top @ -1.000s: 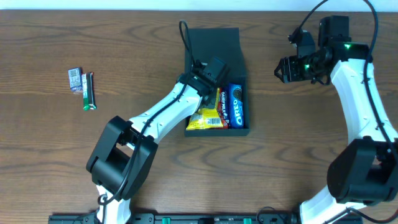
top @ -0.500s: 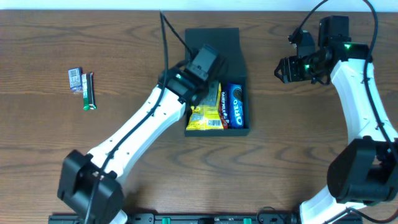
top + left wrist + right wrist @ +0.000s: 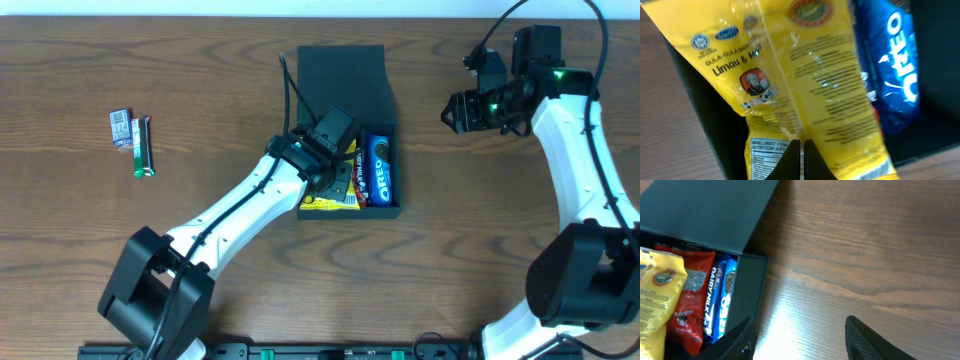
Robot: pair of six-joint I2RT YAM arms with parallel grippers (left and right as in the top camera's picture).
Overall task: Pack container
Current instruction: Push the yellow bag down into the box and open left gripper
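The dark container lies open mid-table with its flap lid folded back. Inside are a yellow snack packet, a blue Oreo pack and a red packet. My left gripper is shut and sits low over the yellow packet, its tips against the wrapper; the Oreo pack lies to its right. My right gripper is open and empty over bare table right of the box; its wrist view shows the box wall at the left.
A small silver packet and a green bar lie on the table at the far left. A blue Dairy Milk bar stands on edge between the red packet and the Oreo pack.
My left gripper rose half a second ago and has come partway back down over the yellow packet. The right arm has not moved.
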